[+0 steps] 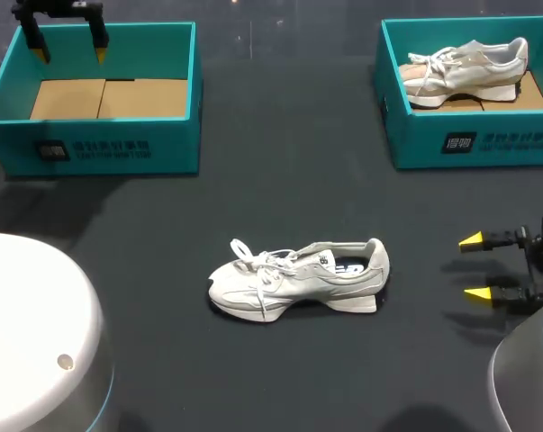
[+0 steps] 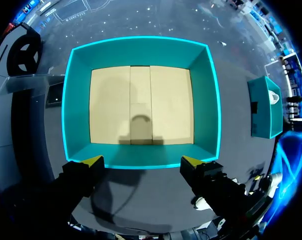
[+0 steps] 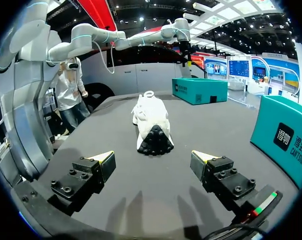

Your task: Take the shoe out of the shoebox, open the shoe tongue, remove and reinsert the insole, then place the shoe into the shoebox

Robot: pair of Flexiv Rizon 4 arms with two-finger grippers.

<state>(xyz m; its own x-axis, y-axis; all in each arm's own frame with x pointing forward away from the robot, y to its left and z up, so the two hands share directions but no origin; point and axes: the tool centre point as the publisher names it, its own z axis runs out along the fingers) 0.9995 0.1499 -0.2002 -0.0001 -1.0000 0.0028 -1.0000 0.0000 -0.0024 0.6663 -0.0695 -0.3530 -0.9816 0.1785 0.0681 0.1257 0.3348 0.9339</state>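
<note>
The left hand (image 1: 70, 54), fingers apart and holding nothing, hangs over the left box (image 1: 91, 135), which shows only its cardboard floor. The right hand (image 1: 474, 266), also spread, faces the heel of a shoe (image 1: 298, 279) at mid-desk (image 1: 253, 180). Two boxes, two shoes: the second shoe (image 1: 465, 67) lies in the right box (image 1: 469, 144).

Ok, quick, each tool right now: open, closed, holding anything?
Left tool: open, empty, over the empty shoebox.
Right tool: open, empty, shoe lying ahead of it.
</note>
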